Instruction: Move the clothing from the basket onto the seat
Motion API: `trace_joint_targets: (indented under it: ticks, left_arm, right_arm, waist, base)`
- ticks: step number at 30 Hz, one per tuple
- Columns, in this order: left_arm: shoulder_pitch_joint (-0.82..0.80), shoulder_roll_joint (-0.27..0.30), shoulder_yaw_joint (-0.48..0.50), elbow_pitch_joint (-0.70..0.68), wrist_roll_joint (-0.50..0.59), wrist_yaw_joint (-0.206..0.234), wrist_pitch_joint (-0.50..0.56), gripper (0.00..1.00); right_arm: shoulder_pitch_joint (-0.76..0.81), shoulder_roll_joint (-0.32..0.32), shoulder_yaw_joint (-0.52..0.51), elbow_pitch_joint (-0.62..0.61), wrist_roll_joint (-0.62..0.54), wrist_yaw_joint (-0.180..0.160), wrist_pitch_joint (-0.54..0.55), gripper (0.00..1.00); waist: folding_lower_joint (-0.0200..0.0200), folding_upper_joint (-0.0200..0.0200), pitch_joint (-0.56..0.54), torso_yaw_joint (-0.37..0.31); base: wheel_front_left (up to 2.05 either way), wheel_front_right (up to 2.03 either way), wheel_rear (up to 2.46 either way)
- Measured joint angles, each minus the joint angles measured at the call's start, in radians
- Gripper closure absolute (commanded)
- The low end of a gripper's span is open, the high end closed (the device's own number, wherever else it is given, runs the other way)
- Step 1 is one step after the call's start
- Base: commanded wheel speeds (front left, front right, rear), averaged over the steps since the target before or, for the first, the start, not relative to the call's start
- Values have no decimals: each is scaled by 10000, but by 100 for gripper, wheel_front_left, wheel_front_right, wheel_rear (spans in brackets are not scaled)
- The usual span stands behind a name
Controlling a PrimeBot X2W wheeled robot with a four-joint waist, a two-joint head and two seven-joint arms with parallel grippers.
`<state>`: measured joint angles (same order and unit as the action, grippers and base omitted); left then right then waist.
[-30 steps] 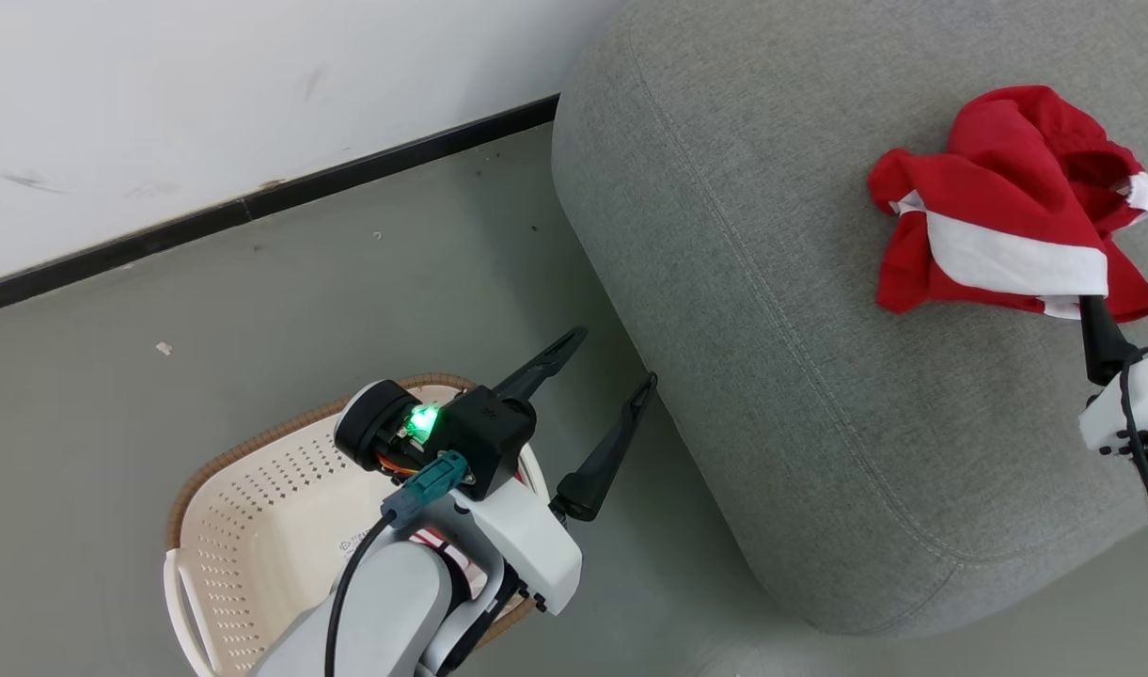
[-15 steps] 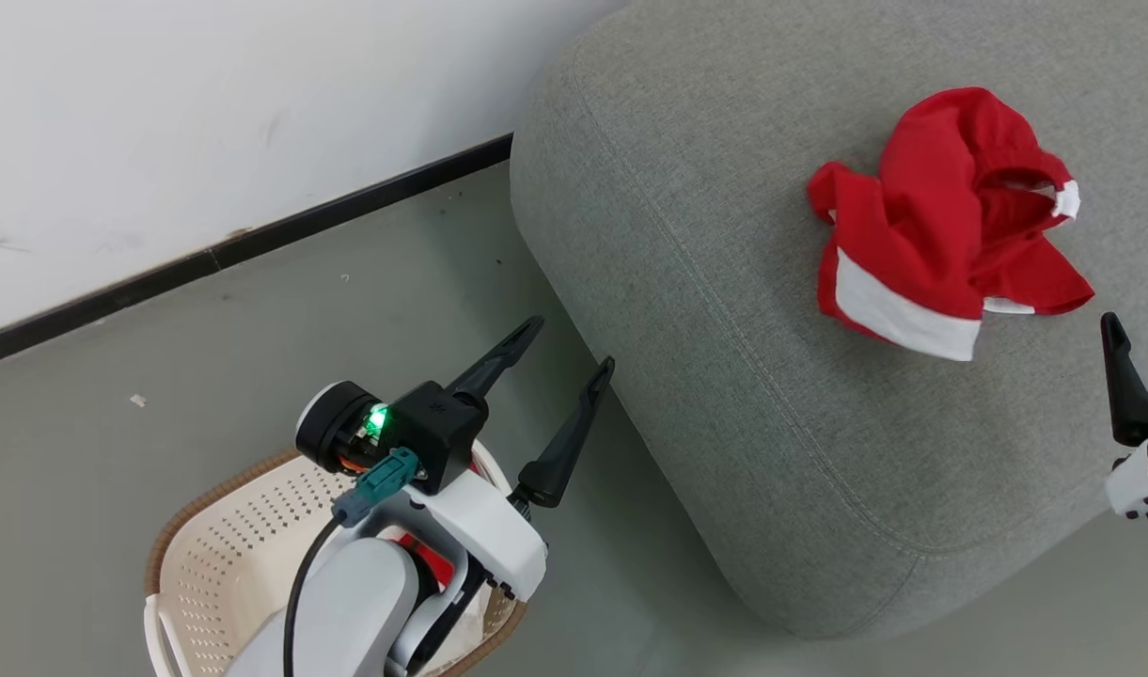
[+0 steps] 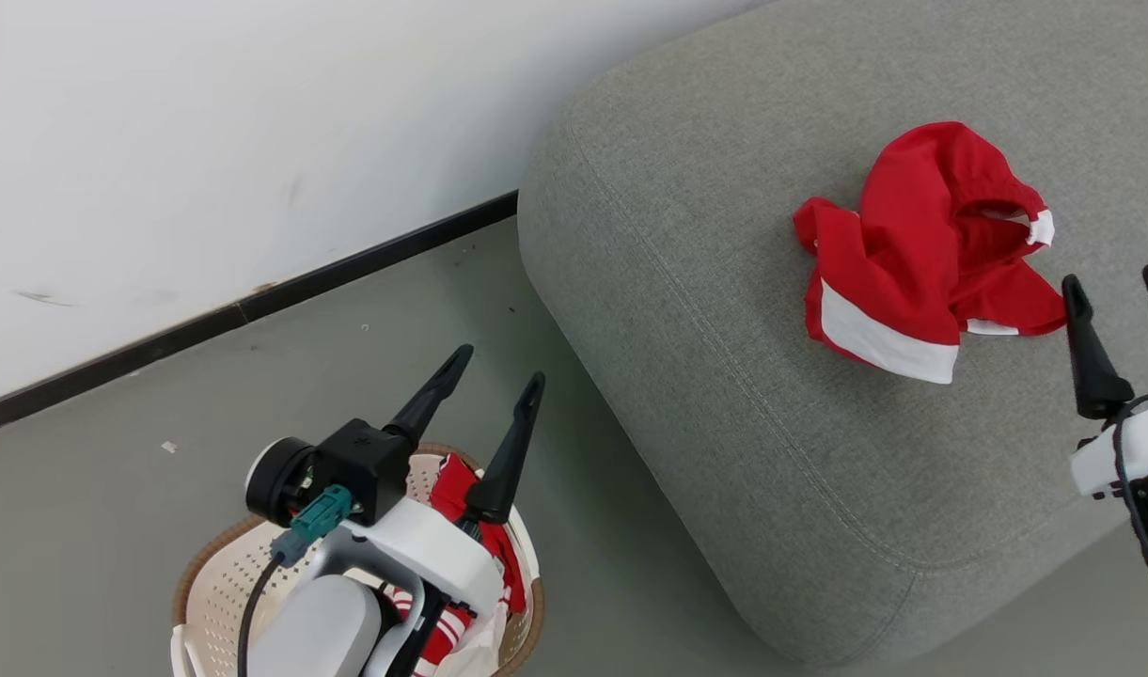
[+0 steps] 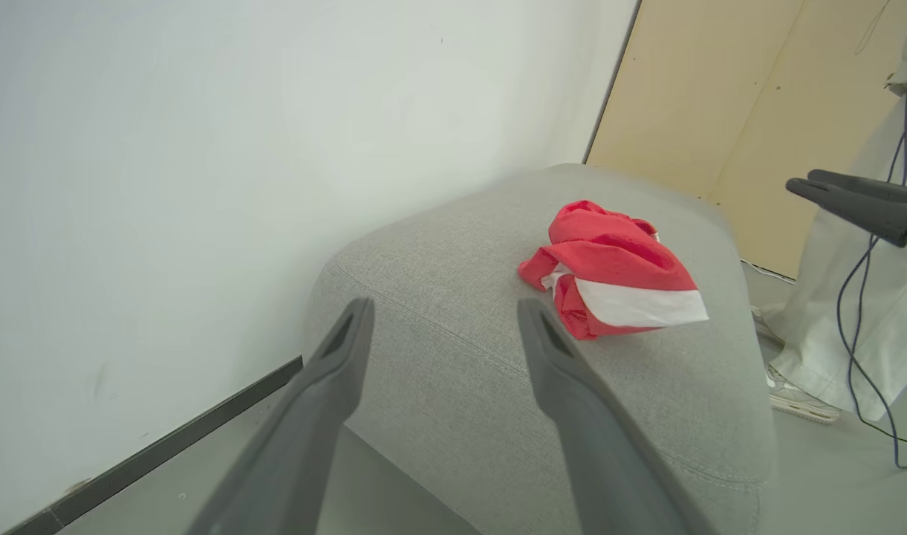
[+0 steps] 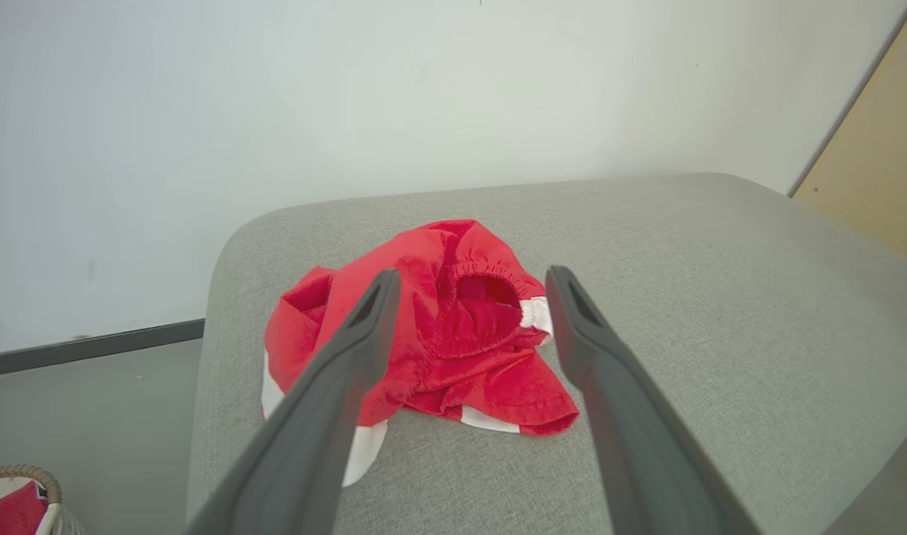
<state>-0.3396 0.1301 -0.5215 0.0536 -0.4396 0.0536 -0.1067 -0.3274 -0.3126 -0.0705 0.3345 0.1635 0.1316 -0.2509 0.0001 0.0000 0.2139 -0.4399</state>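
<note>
One red garment with a white band (image 3: 912,254) lies crumpled on the grey seat (image 3: 724,310). My right gripper (image 3: 1111,279) stands open just beside its near right edge, holding nothing. In the right wrist view the open fingers (image 5: 474,275) frame that garment (image 5: 438,256) from the side. More red clothing with striped trim (image 3: 456,484) lies in the cream basket (image 3: 207,574) at the lower left. My left gripper (image 3: 500,367) hangs open and empty above the basket, fingers pointing toward the wall. The left wrist view shows its fingers (image 4: 444,306) aimed at the seat (image 4: 460,245) and the garment (image 4: 616,271).
A white wall with a black skirting (image 3: 254,306) runs behind the basket and the seat. Grey floor separates the basket from the seat. A beige panel (image 4: 720,96) and a person's pale trouser leg and shoe (image 4: 832,319) stand beyond the seat's far end.
The head camera has shifted. The garment has slumped into a new shape on the seat, clear of my right gripper. My left gripper has moved only slightly and is still over the basket.
</note>
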Motion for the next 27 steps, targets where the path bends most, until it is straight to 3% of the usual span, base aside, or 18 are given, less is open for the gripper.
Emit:
trace_joint_targets:
  ticks: [17, 27]
  left_arm:
    - [1413, 301, 1998, 157, -656, 1177, -1076, 0]
    - [2491, 422, 2917, 155, -790, 1739, -1321, 0]
  right_arm:
    - [-661, 993, 1486, -761, -897, 0, -15, 0]
    - [-213, 1569, 1898, -974, -1342, 0, -15, 0]
  waist:
    - [0, 1, -937, 1030]
    - [0, 0, -1431, 1745]
  base:
    - [0, 0, 0]
    - [0, 0, 0]
